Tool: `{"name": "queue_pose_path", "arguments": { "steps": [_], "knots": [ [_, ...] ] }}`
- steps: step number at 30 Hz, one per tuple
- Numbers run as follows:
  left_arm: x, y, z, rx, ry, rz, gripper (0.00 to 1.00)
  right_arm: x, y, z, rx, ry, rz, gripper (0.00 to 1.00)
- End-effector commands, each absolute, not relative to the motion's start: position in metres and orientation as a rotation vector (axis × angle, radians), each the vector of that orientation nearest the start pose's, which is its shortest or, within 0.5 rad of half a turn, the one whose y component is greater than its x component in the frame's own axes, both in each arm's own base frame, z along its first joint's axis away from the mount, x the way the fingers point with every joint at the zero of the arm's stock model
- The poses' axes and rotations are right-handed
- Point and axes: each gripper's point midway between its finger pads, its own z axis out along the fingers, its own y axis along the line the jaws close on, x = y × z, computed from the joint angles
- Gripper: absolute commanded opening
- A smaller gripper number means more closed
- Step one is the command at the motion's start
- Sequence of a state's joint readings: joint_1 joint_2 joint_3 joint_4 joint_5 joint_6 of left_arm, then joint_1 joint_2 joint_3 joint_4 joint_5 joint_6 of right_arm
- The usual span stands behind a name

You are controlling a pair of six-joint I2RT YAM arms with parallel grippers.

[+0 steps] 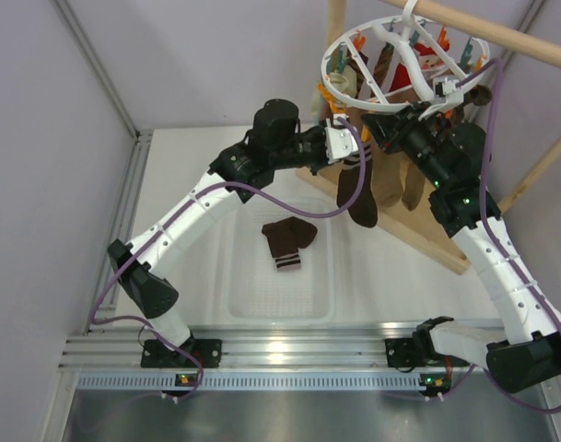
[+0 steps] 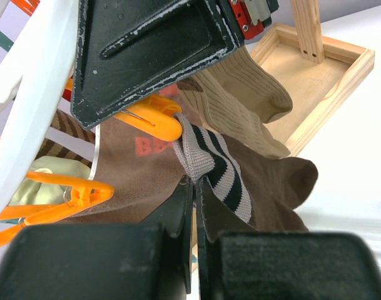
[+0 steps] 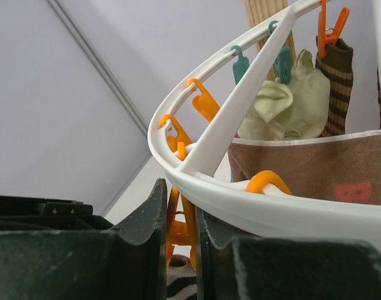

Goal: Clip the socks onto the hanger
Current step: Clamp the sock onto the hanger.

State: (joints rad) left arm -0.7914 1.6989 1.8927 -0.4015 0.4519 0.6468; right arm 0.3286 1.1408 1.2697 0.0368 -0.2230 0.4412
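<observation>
My left gripper (image 1: 344, 145) is shut on the striped cuff of one dark brown sock (image 1: 357, 195) and holds it up just under the white ring hanger (image 1: 335, 92). In the left wrist view the jaws (image 2: 196, 182) pinch the cuff, and the sock (image 2: 271, 181) hangs beyond them. An orange peg (image 2: 154, 122) sits right at the cuff. My right gripper (image 1: 379, 129) is at the hanger's rim. In its wrist view the jaws (image 3: 180, 194) are shut on the orange peg (image 3: 182, 230) below the ring (image 3: 284, 209). The second brown sock (image 1: 287, 243) lies in the tray.
A clear plastic tray (image 1: 234, 295) lies on the table between the arms. The wooden stand's base (image 1: 427, 238) and rod (image 1: 510, 35) are at the back right. Tan socks (image 1: 398, 184), a brown cloth (image 3: 321, 175) and a pale green cloth (image 3: 290, 106) hang from other pegs.
</observation>
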Motion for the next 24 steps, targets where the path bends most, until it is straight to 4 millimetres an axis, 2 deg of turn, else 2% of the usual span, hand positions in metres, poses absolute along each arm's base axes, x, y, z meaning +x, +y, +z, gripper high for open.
{"name": "queue_pose_path", "arguments": {
  "steps": [1,16,24],
  "knots": [
    [0.314,-0.400,0.450,1.319,0.989,-0.501,0.00,0.346,0.190,0.442,-0.195,1.466,0.829,0.00],
    [0.313,-0.399,0.466,1.286,0.952,-0.500,0.00,0.348,0.184,0.435,-0.203,1.478,0.768,0.00],
    [0.317,-0.399,0.470,1.270,0.942,-0.473,0.00,0.345,0.186,0.438,-0.227,1.469,0.776,0.00]
  ]
}}
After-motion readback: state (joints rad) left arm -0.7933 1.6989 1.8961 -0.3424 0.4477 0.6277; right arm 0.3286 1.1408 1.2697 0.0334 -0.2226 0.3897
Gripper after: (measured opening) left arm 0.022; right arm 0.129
